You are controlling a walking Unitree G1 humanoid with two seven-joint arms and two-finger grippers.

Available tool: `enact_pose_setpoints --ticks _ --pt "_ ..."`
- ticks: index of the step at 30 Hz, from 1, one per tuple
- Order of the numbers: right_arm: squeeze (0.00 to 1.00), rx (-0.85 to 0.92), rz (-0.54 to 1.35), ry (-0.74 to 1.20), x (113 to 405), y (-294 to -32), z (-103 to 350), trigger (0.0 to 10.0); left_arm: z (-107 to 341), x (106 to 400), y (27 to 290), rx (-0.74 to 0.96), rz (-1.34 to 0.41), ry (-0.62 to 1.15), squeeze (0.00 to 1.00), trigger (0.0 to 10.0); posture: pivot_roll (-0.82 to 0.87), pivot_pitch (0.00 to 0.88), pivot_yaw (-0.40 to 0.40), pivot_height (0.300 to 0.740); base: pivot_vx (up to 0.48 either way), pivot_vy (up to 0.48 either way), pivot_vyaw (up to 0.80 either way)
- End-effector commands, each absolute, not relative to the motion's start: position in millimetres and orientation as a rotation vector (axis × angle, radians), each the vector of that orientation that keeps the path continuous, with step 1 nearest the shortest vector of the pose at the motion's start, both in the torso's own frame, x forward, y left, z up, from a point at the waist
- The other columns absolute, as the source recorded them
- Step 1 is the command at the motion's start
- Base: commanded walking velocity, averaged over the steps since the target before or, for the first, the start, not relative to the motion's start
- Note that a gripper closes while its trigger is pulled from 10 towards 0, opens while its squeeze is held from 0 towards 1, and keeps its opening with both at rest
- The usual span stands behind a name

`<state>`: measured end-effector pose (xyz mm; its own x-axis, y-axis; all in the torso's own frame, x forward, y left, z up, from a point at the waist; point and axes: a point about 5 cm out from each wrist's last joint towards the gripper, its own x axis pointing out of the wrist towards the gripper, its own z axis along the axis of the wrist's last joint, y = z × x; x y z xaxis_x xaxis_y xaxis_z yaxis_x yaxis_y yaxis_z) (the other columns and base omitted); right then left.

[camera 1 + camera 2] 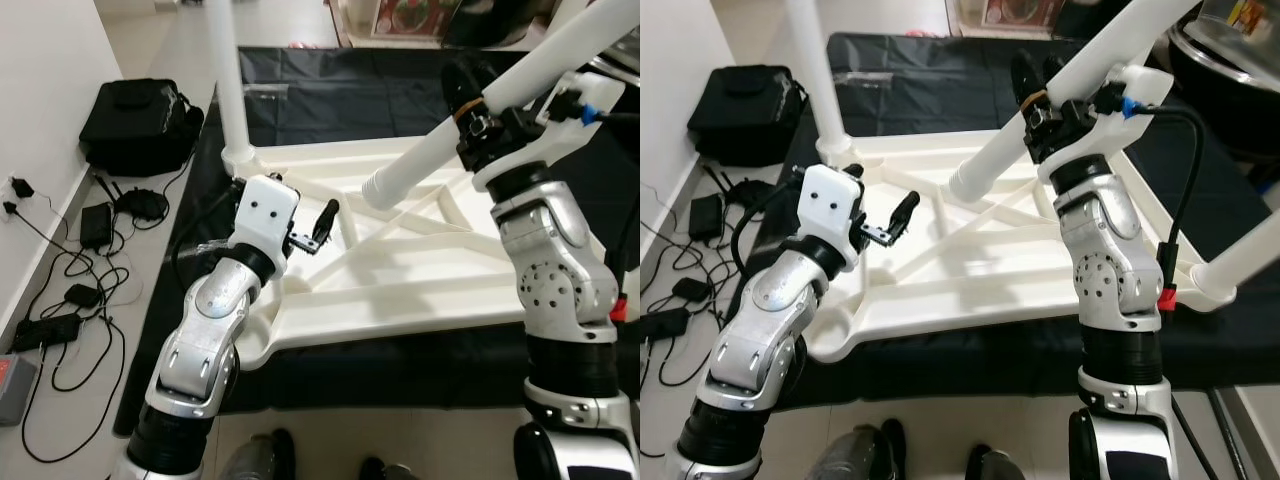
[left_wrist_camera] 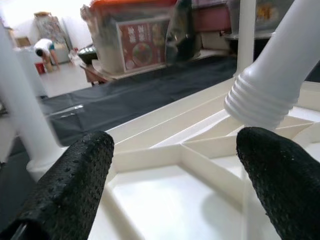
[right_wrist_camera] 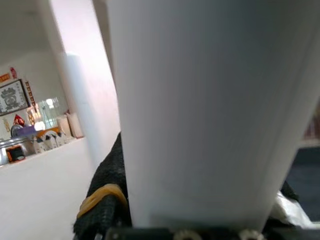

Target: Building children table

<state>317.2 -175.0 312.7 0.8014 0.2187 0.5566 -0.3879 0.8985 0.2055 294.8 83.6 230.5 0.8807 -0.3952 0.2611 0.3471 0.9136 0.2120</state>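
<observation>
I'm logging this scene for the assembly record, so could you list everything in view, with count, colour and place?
Tabletop: one, white, upside down on the mat, ribbed underside up.
Mounted legs: three, white, standing upright in the far-left, far-right and near-right corner sockets.
Loose leg: one, white, tilted, threaded end low over the tabletop's middle.
Mat: one, black, spread on a raised table under the tabletop.
Bag: one, black, on the floor by the left wall.
Chargers and cables: several, black, on the floor along the left wall.
Left gripper: one, black, jaws open, above the tabletop's left part.
Right gripper: one, black, jaws closed on the loose leg.
</observation>
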Motion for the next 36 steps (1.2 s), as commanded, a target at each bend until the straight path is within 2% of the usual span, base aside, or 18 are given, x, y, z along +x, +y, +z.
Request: enact_pose_setpoints --ticks 1,12,16,17,19,21,24,36 --pt "0.00 0.307 0.335 -0.571 315 -173 319 10.0 230 293 86 0.156 -0.380 -0.301 0.00 10.0 0.11 0.097 -0.054 0.740 -0.262 0.000 0.00" --pt "0.00 0.245 0.262 -0.506 317 -170 313 10.0 231 293 87 0.136 -0.361 -0.294 0.00 10.0 0.11 0.104 -0.053 0.740 0.000 0.000 0.00" --pt "0.00 0.208 0.175 -0.431 319 -168 302 10.0 227 291 88 0.133 -0.350 -0.279 0.00 10.0 0.11 0.107 -0.053 0.740 0.000 0.000 0.00" --pt "0.00 0.172 0.075 -0.401 322 -170 298 10.0 225 289 87 0.126 -0.349 -0.271 0.00 10.0 0.11 0.109 -0.052 0.740 0.000 0.000 0.00" --pt "0.00 0.158 0.027 -0.397 323 -171 297 10.0 223 288 87 0.121 -0.349 -0.264 0.00 10.0 0.10 0.110 -0.053 0.740 0.000 0.000 0.00" --pt "0.00 0.215 0.095 -0.380 323 -167 294 10.0 222 287 85 0.115 -0.352 -0.258 0.00 10.0 0.10 0.112 -0.052 0.740 0.000 0.000 0.00" --pt "0.00 0.203 0.201 -0.369 317 -160 283 10.0 218 283 79 0.099 -0.373 -0.240 0.00 10.0 0.10 0.115 -0.056 0.740 0.000 0.000 0.00" --pt "0.00 0.208 0.228 -0.390 311 -156 284 10.0 211 277 75 0.104 -0.394 -0.217 0.00 10.0 0.11 0.121 -0.052 0.740 0.000 0.000 0.00"
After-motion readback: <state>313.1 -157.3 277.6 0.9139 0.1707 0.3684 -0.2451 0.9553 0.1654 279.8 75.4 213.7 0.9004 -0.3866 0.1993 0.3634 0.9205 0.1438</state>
